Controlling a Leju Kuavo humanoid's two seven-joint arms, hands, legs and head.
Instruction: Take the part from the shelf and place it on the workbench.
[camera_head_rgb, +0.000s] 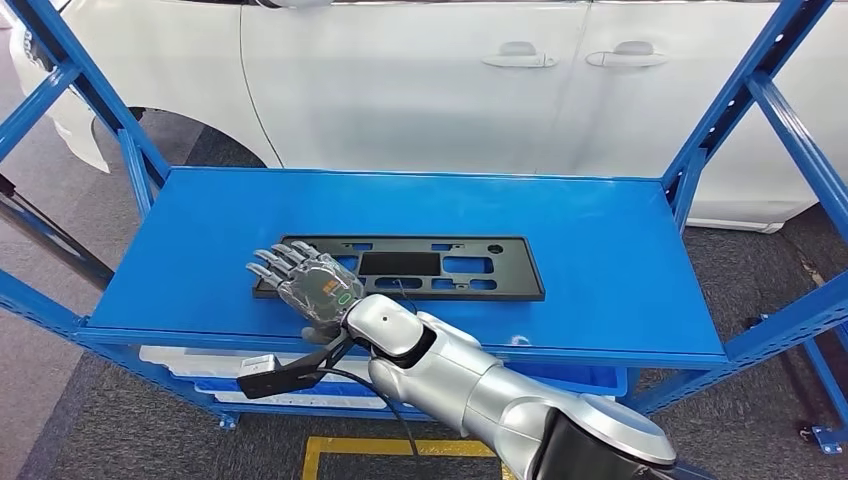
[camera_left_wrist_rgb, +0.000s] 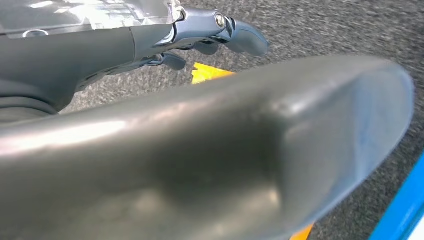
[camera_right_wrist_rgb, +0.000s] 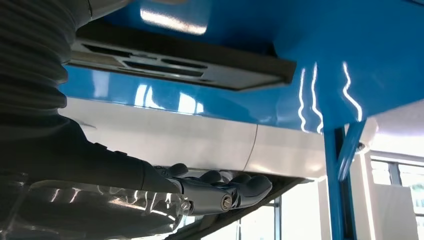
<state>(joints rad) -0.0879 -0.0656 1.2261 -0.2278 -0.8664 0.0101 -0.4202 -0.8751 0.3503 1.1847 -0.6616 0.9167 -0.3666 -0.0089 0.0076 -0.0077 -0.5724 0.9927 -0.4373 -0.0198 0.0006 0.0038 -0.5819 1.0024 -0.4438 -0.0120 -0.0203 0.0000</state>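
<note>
A flat black rectangular part (camera_head_rgb: 440, 267) with several cut-outs lies on the blue shelf top (camera_head_rgb: 600, 250). My right hand (camera_head_rgb: 308, 280) reaches in from the lower right and hovers over the part's left end, fingers stretched out and spread, holding nothing. In the right wrist view the part (camera_right_wrist_rgb: 180, 62) lies on the shelf and the fingers (camera_right_wrist_rgb: 225, 192) are apart from it. My left hand (camera_left_wrist_rgb: 200, 150) hangs over the grey floor with nothing in it; its thumb is close to the camera and its fingers (camera_left_wrist_rgb: 235, 32) lie loosely extended.
Blue shelf uprights (camera_head_rgb: 735, 100) stand at both sides, with a white car (camera_head_rgb: 420, 80) just behind the shelf. A lower shelf level holds white and blue trays (camera_head_rgb: 210, 365). A yellow floor line (camera_head_rgb: 330, 450) runs in front of the shelf.
</note>
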